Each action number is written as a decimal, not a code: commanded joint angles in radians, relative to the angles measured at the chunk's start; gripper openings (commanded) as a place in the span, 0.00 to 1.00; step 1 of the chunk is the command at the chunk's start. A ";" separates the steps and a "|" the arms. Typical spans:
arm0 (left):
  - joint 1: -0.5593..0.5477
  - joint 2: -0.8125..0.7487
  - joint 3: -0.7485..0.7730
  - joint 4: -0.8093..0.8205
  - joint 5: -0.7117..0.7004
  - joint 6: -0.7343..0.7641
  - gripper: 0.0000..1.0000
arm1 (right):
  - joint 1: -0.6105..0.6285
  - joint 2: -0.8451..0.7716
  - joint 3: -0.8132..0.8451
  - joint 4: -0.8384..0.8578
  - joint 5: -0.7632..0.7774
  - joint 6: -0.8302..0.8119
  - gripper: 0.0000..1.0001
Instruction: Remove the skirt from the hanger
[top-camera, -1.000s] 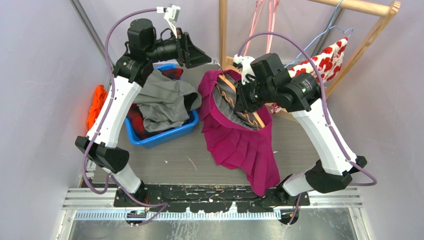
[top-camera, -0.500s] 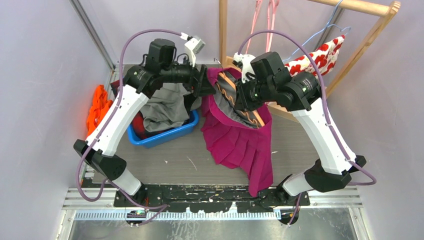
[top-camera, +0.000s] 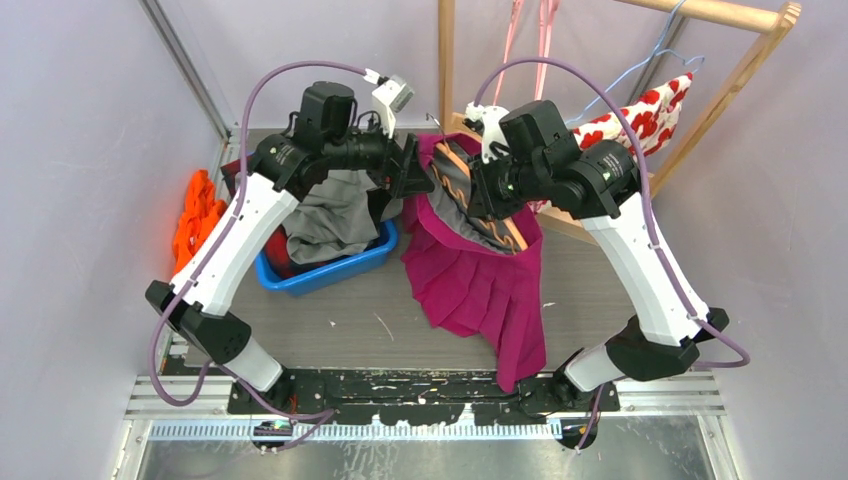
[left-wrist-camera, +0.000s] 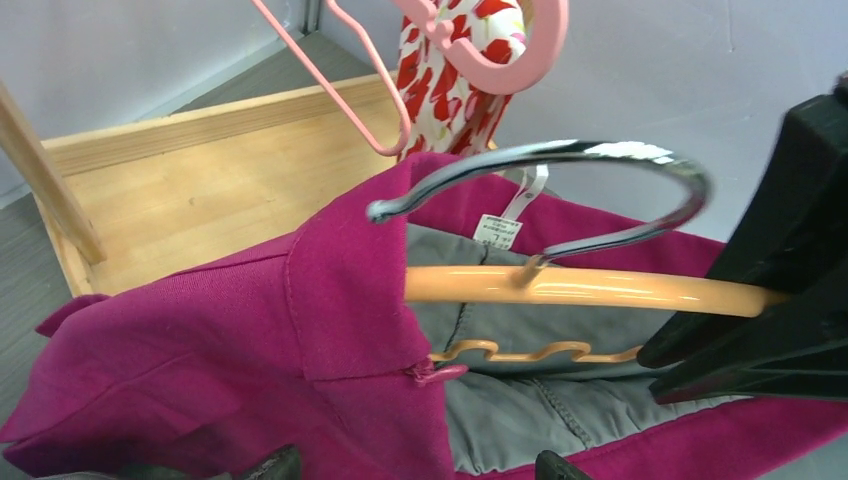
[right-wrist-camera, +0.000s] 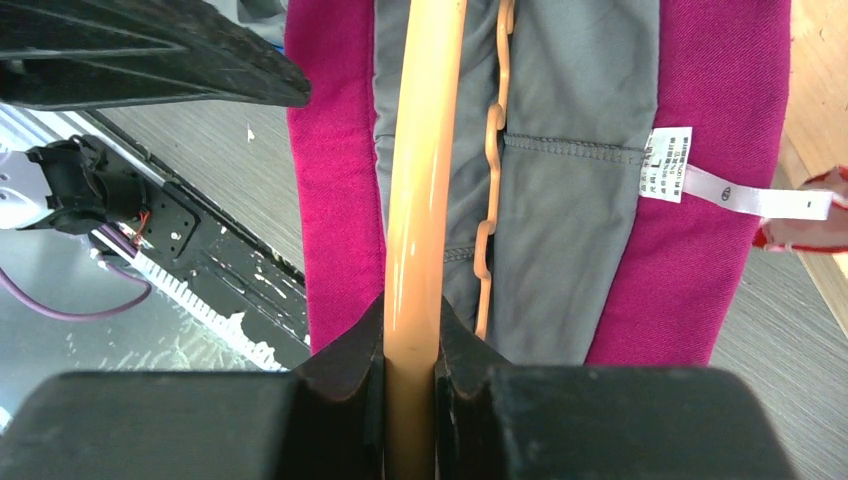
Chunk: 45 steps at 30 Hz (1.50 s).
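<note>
White tag inside the skirt waistband: small unreadable print, then a lone "L"

Bright, even, diffuse light; shadows stay soft. In the left wrist view glare streaks the glossy hanger and its chrome hook; the nearest dark shapes blur.

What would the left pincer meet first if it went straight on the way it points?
Probably the skirt, its magenta waistband just ahead of the left pincer; depth is unclear.
</note>
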 joint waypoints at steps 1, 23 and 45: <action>-0.017 0.015 0.000 0.071 -0.023 0.003 0.82 | 0.000 -0.029 0.074 0.113 -0.002 -0.004 0.01; -0.069 0.116 0.133 0.077 -0.280 -0.023 0.00 | 0.000 -0.017 0.009 0.249 0.059 0.004 0.01; -0.169 0.057 0.052 0.089 -0.269 -0.067 0.00 | 0.000 0.205 -0.016 0.633 0.214 -0.033 0.01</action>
